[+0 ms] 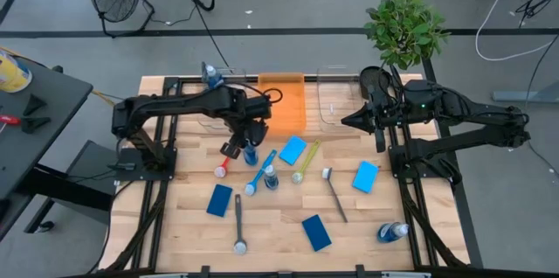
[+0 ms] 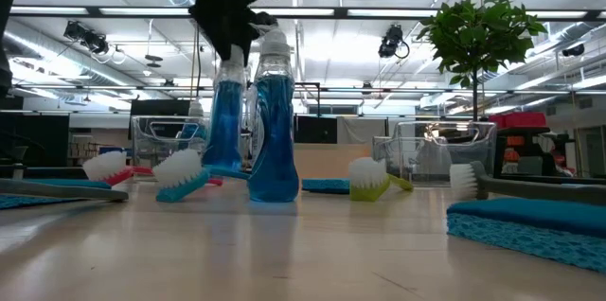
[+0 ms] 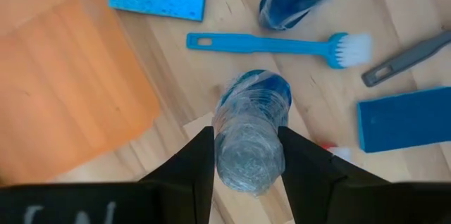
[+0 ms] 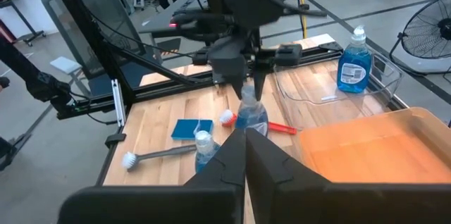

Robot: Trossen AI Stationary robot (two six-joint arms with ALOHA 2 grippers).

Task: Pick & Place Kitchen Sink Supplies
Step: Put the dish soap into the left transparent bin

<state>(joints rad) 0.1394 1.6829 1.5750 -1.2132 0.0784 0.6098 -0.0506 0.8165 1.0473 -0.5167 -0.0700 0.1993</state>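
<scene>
The left gripper [image 1: 247,141] grips a bottle [image 3: 251,131] by its neck, one finger on each side, and holds it upright above the table [image 1: 192,225]. In the low view this bottle [image 2: 224,116] hangs clear of the wood. Just beside the gripper, toward the near edge, a red brush [image 1: 225,167] lies with its head pointing outward. Farther out lie a sponge [image 1: 219,200] and a grey brush [image 1: 238,225]. Behind the gripper, a second bottle [image 1: 210,72] stands in a clear bin [image 4: 331,86], next to the orange bin [image 1: 286,103]. To the gripper's right, a blue brush [image 1: 259,172] lies on the table, and a third bottle [image 1: 271,176] stands just past it. Beyond these sit another sponge [image 1: 293,149], a yellow-green brush [image 1: 305,162], a second grey brush [image 1: 334,192] and a third sponge [image 1: 316,232]. The right gripper [image 1: 348,121] is clenched on nothing, hovering near an empty clear bin [image 1: 336,94]. A fourth sponge [image 1: 366,176] lies below its arm, and a fourth bottle [image 1: 392,232] stands by the near right corner. A plant [image 1: 404,29] stands behind the right arm.
</scene>
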